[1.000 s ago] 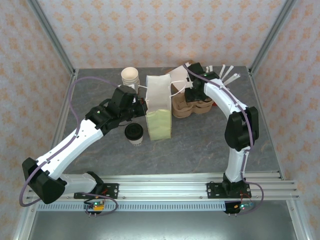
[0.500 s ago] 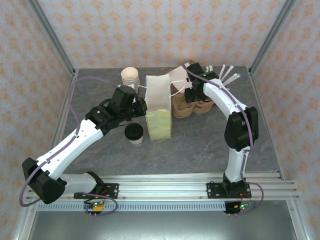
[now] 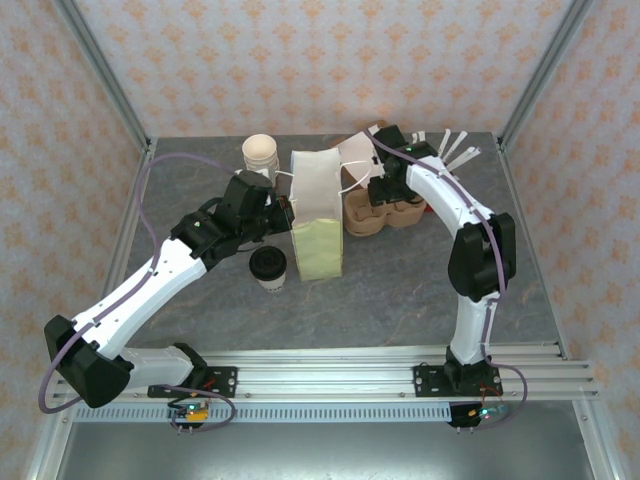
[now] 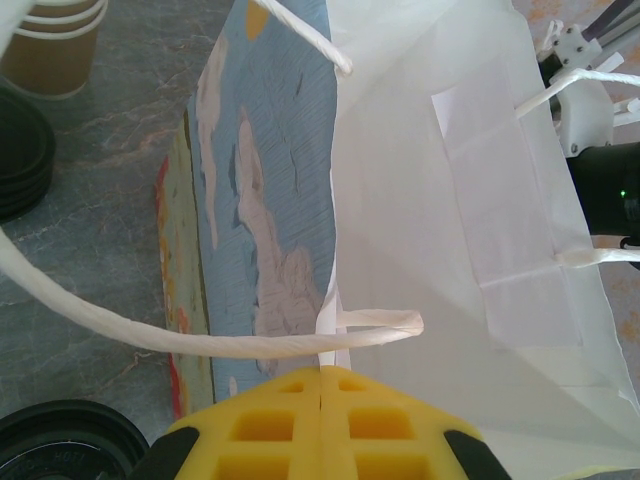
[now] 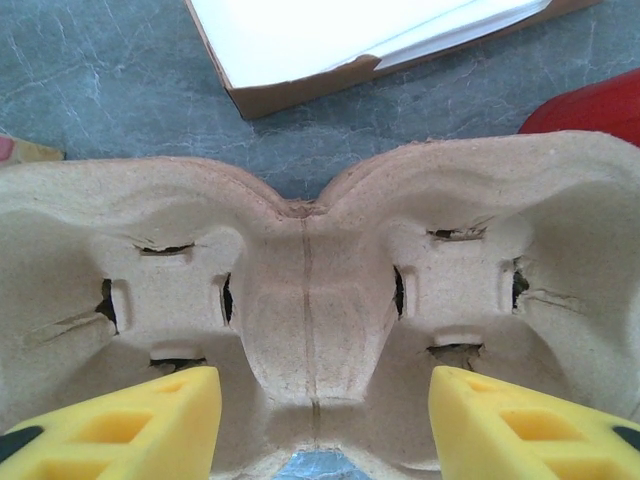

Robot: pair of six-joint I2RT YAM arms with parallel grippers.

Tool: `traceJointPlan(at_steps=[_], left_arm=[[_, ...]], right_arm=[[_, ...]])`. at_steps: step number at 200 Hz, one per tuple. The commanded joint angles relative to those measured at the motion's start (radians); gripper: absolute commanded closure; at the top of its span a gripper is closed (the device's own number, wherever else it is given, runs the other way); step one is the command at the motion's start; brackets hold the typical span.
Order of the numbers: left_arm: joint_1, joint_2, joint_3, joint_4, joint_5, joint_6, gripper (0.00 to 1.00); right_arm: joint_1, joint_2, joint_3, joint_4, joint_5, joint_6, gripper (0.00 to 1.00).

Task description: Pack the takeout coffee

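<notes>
Left wrist: left pincer (image 4: 322, 400) clamps the bag (image 4: 450, 200) rim, steadying it for the coffee (image 3: 268, 266); right pincer (image 5: 320, 400) gapes empty

The paper bag (image 3: 318, 225) stands in the middle of the table (image 3: 420, 290), and its mouth is open to reach from above. The left gripper (image 3: 283, 212) occupies its left rim. The cup carrier (image 3: 385, 215) and the right gripper (image 3: 372, 190) crowd its right side. The takeout coffee (image 3: 268, 267) stands near the bag's front left corner. The table in front is bare.
</notes>
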Motion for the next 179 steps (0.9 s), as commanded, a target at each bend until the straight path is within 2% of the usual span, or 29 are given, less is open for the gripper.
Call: traceJointPlan(at_steps=[1,75,179], left_arm=[[-0.007,-0.024,-0.018,-0.033,-0.027,0.027,1.00],[-0.007,-0.028,-0.022,-0.035,-0.030,0.028,1.00],[-0.007,-0.032,-0.030,-0.031,-0.032,0.028,1.00]], right_arm=[[0.006,0.032,0.025,-0.038,0.010,-0.011,0.42],[0.007,0.048,0.029,-0.039,-0.005,-0.013,0.52],[0.006,0.034,0.039,-0.047,-0.009,-0.012,0.60]])
